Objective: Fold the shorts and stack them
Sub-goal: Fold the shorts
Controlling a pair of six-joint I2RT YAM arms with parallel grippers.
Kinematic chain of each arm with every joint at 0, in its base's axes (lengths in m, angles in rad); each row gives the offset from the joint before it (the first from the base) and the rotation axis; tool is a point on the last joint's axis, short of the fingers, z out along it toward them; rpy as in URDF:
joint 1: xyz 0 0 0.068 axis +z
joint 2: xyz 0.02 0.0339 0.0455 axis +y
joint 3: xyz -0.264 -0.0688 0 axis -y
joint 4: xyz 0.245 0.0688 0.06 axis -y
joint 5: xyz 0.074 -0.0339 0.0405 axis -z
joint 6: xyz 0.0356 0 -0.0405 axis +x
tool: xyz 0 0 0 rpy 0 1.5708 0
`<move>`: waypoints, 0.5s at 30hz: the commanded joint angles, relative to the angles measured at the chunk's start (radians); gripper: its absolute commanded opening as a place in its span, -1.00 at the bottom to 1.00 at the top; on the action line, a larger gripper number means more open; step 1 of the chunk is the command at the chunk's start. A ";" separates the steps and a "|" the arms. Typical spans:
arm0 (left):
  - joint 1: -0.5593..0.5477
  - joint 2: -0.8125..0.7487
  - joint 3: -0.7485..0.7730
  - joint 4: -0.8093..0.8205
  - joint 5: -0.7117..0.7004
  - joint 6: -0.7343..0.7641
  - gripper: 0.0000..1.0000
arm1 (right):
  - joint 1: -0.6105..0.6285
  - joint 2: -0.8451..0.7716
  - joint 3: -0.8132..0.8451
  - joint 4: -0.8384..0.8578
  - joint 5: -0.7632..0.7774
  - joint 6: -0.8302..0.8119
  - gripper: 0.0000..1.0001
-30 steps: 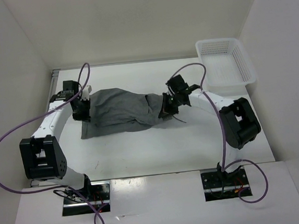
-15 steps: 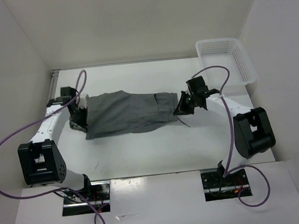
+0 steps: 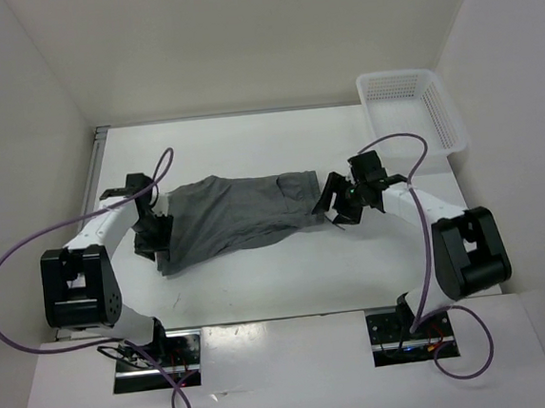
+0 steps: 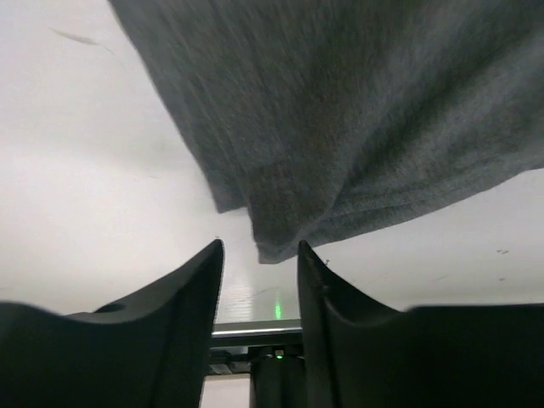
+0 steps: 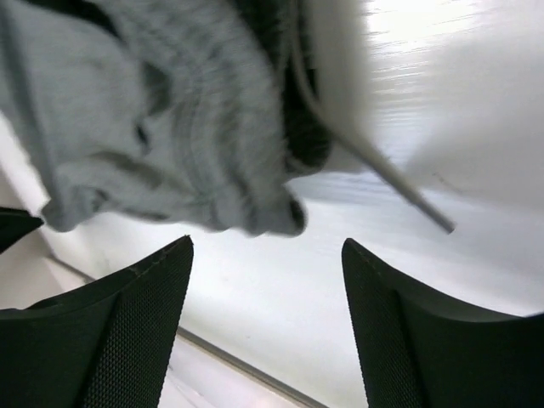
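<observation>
The left pincer (image 4: 259, 248) stands only a little open, its dark jaws parted by a narrow slot, and it grips nothing. A corner of the shorts (image 3: 235, 212) reaches just to the mouth of that slot without being pinched, as far as the wrist view shows. The right pincer (image 5: 266, 248) gapes wide and also holds nothing, with the bunched waistband (image 5: 212, 153) just ahead of it. The two sit at opposite ends of the cloth, which I judge puts each in reach of an end for a fold. Between them the shorts lie on the middle of the tabletop (image 3: 260, 281), stretched sideways. The left end sags toward the near edge, and the whole piece is rumpled and not yet folded square. The fabric is a soft mid-grey knit with a fine heathered grain, and it drapes in loose creases. The waistband end is gathered into ribs, and a pale drawstring (image 5: 382, 178) trails from it onto the smooth, faintly glossy white surface. Farther off, in the far right corner, sits a rectangular white plastic mesh basket (image 3: 412, 106), well apart from the shorts.
</observation>
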 commanded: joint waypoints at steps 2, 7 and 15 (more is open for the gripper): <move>0.037 -0.059 0.168 -0.012 -0.013 0.002 0.06 | -0.004 -0.132 -0.056 0.091 -0.033 0.107 0.53; 0.080 -0.050 0.250 0.118 0.018 0.002 0.14 | 0.007 -0.087 -0.066 0.140 -0.024 0.173 0.61; 0.091 0.186 0.333 0.430 -0.019 0.002 0.17 | 0.028 0.086 -0.021 0.215 0.004 0.184 0.63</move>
